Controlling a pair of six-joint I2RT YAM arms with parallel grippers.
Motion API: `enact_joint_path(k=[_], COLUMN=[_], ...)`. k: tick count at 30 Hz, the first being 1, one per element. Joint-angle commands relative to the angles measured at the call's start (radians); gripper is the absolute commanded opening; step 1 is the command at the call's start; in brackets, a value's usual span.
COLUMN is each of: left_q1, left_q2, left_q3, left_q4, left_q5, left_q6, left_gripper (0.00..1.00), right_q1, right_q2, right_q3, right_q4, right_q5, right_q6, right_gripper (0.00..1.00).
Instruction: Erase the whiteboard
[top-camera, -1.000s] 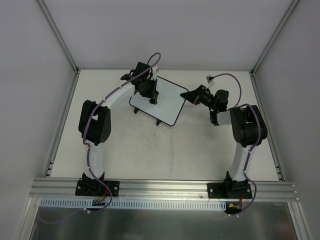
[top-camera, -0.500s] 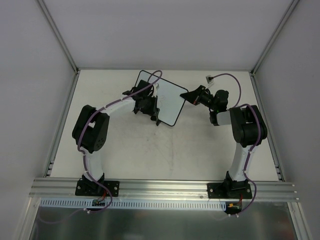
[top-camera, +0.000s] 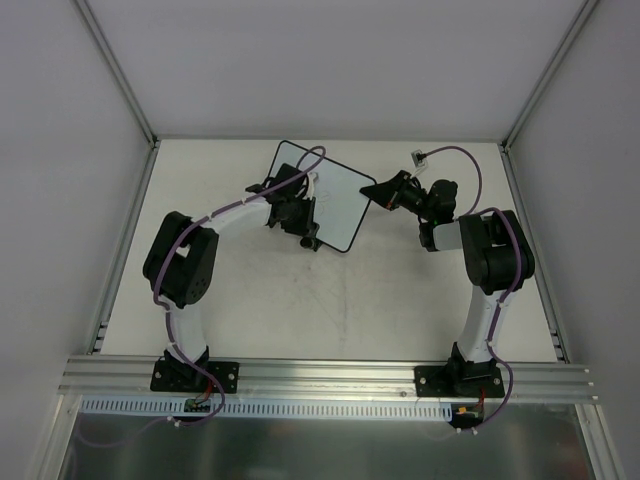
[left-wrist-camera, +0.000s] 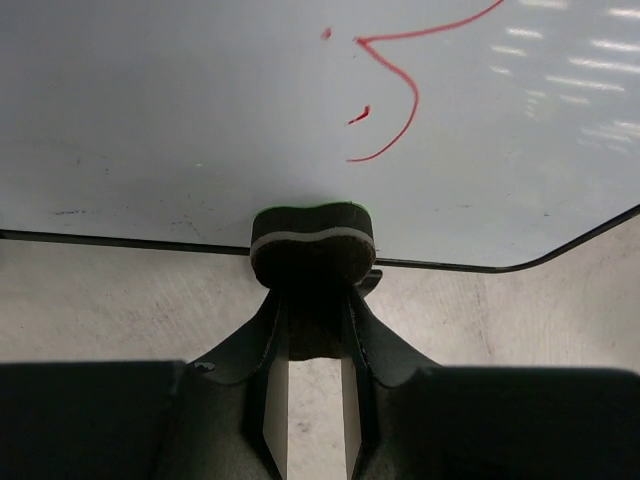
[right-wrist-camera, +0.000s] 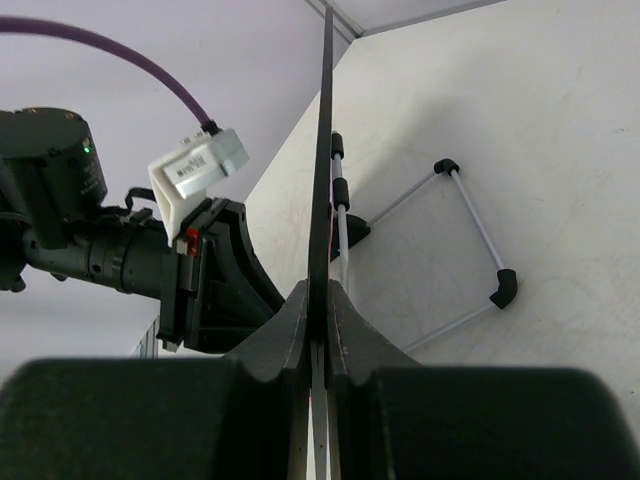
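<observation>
The whiteboard (top-camera: 342, 192) stands tilted at the back middle of the table. My right gripper (top-camera: 375, 191) is shut on its right edge. In the right wrist view the board's thin black edge (right-wrist-camera: 326, 150) runs straight up from between the right gripper (right-wrist-camera: 326, 300) jaws, with its wire stand (right-wrist-camera: 470, 235) behind. My left gripper (top-camera: 301, 217) is shut on a black eraser (left-wrist-camera: 312, 240), which rests against the board's lower frame. The board face (left-wrist-camera: 180, 120) carries red curved strokes (left-wrist-camera: 398, 95) above the eraser. The left gripper (left-wrist-camera: 312, 305) fingers pinch the eraser's back.
The white table ends at grey enclosure walls on three sides. An aluminium rail (top-camera: 330, 375) crosses the front by the arm bases. A white connector (top-camera: 421, 156) on a purple cable lies behind the right wrist. The left arm's camera housing (right-wrist-camera: 195, 170) sits close beside the board.
My left gripper slid with the eraser from the middle of the board down to its near-left edge, uncovering the far corner. The right gripper kept its hold and place.
</observation>
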Motion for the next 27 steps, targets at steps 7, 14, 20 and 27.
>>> enact_joint_path(k=[7,14,20,27], left_q1=[0.008,0.061,0.109,0.112], left_q2=[0.084,0.147,0.162,0.176], left_q3=[0.287,0.425,0.479,0.482], left_q4=[-0.032,-0.079,-0.101,-0.110], left_q5=[0.018,0.016,0.007,0.061], left_q6=[0.014,0.014,0.030,0.037], left_gripper=[0.00,0.00,0.00,0.00], right_q1=[0.027,0.028,0.027,0.028], right_q2=[-0.071,-0.072,-0.074,-0.071], right_q3=[0.017,0.013,0.013,0.013], right_q4=[0.247,0.247,0.247,0.247], right_q5=[-0.073,-0.073,-0.074,-0.073], right_q6=[0.032,0.032,0.032,0.032], right_gripper=[0.00,0.00,0.00,0.00])
